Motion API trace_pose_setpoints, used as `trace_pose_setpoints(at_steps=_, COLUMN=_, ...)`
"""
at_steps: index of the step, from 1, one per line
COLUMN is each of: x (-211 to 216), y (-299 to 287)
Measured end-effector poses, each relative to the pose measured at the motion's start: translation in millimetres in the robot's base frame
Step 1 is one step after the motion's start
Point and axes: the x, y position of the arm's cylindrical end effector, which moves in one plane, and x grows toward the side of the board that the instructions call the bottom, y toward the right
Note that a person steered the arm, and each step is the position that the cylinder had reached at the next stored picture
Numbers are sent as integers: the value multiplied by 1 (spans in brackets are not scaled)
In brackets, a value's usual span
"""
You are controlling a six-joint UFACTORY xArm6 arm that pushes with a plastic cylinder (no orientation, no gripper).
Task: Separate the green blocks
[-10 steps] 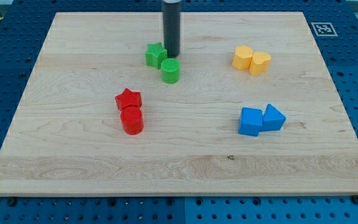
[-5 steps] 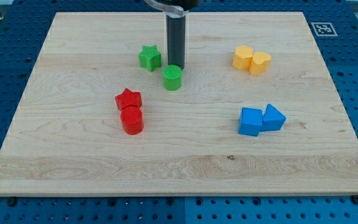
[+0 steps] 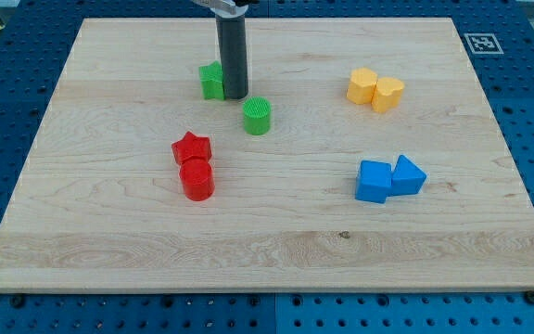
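The green star block (image 3: pixel 210 82) lies at the board's upper middle, partly hidden behind my rod. My tip (image 3: pixel 235 96) rests against the star's right side. The green cylinder (image 3: pixel 257 117) stands apart, down and to the right of the tip, with a small gap between it and the rod.
A red star (image 3: pixel 191 147) and a red cylinder (image 3: pixel 197 180) touch at left of centre. Two yellow blocks (image 3: pixel 375 89) sit together at upper right. A blue cube (image 3: pixel 374 181) and a blue wedge-like block (image 3: pixel 408 175) touch at right. The wooden board (image 3: pixel 267 250) lies on a blue pegboard.
My tip moved left from beside the green cylinder to the star's right side. The star slid left and slightly up. The cylinder moved a little down-right at first, then stayed put.
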Motion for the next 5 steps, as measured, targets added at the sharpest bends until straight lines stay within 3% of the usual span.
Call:
trace_pose_setpoints(at_steps=4, x=-22, y=-26)
trace_pose_setpoints(at_steps=5, x=-21, y=16)
